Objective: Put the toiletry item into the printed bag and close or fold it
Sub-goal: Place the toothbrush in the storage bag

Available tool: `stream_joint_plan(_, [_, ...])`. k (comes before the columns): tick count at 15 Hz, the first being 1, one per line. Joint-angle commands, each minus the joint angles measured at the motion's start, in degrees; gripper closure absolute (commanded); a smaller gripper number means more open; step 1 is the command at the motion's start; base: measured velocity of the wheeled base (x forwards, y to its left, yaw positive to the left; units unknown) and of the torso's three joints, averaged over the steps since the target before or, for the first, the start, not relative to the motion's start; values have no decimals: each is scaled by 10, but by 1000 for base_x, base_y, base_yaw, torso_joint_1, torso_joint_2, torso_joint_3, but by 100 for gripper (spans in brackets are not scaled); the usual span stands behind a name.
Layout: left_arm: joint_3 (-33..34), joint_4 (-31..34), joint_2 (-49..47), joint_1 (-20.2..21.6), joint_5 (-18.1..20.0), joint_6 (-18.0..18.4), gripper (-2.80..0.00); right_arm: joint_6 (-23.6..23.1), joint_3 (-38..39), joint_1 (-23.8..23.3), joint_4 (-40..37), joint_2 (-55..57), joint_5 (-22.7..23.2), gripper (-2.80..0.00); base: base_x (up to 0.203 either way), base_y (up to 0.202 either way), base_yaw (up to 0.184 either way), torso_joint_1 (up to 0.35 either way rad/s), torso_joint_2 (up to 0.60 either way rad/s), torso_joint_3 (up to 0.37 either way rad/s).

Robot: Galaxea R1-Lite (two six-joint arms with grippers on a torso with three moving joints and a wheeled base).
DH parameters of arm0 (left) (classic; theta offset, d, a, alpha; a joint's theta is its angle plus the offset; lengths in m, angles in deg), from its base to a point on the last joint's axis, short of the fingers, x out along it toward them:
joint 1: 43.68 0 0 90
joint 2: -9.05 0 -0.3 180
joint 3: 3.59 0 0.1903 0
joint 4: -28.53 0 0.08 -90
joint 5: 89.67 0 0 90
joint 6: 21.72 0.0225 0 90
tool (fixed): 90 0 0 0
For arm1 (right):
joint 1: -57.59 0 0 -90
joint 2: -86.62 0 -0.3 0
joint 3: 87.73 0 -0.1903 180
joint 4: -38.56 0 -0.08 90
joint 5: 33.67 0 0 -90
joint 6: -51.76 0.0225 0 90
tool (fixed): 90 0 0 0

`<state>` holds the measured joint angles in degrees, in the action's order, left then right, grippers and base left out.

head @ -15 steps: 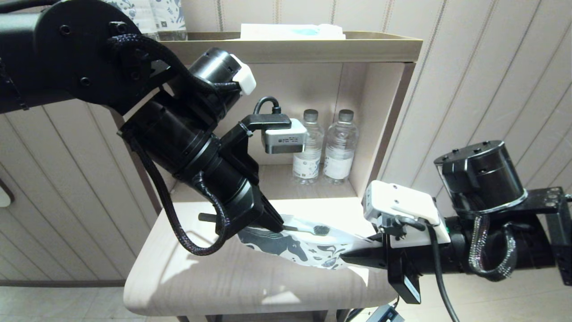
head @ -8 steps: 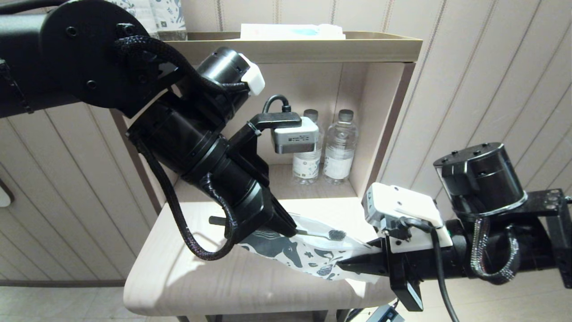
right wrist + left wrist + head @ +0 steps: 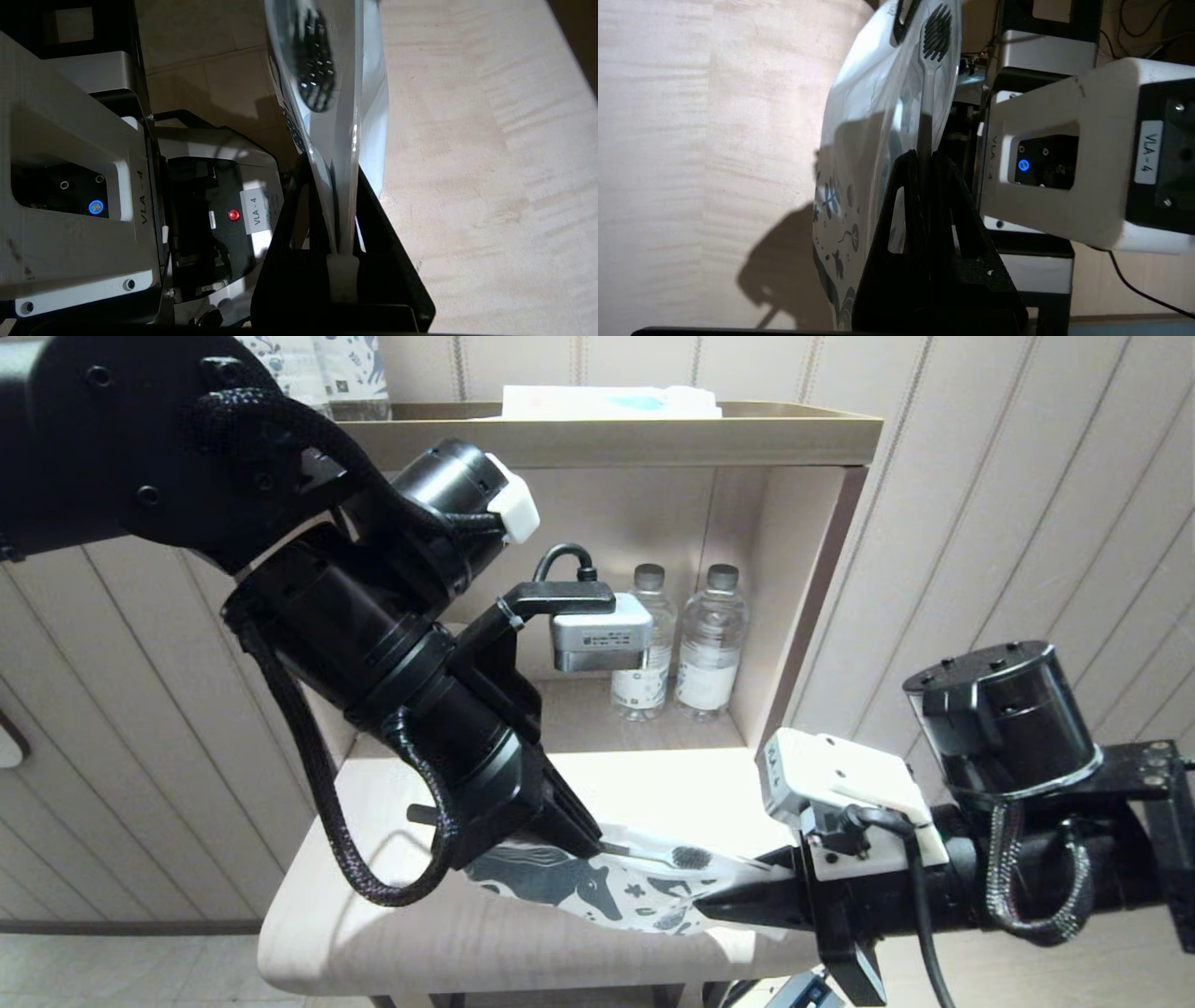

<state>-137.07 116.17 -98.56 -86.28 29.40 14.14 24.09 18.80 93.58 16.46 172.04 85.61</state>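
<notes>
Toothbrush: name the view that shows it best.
The left wrist view: the toothbrush runs unhidden from the shut left gripper to its bristle head. The head view shows its front part beside the printed bag and its handle end behind the left gripper; the right wrist view shows just bristles.

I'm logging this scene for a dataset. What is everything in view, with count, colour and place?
toothbrush: one, grey, over the printed bag, handle pinched by the left hand
printed bag: one, white with dark blue horse, above the table, one end clamped by the right hand
table: one, pale wood, under both arms
water bottles: two, clear, in the shelf niche
printed packs: blue and white, on the shelf top
left hand: black, shut
right hand: black, shut
</notes>
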Motion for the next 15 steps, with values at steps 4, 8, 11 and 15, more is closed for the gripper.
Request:
stream_joint_plan(4, [1, 31, 17, -5, 12, 4, 0, -6, 14, 19, 4, 0, 26, 0, 0, 0, 0, 0, 0, 0])
stream_joint_plan(8, [3, 39, 14, -6, 23, 7, 0, -10, 24, 43, 8, -6, 31, 0, 0, 0, 0, 0, 0, 0])
stream_joint_plan(11, [4, 42, 11, -6, 29, 8, 0, -10, 19, 46, 20, -8, 31, 0, 0, 0, 0, 0, 0, 0])
stream_joint_plan(15, [1, 37, 1, -5, 29, 16, 0, -9, -5, 35, 28, 1, 32, 0, 0, 0, 0, 0, 0, 0])
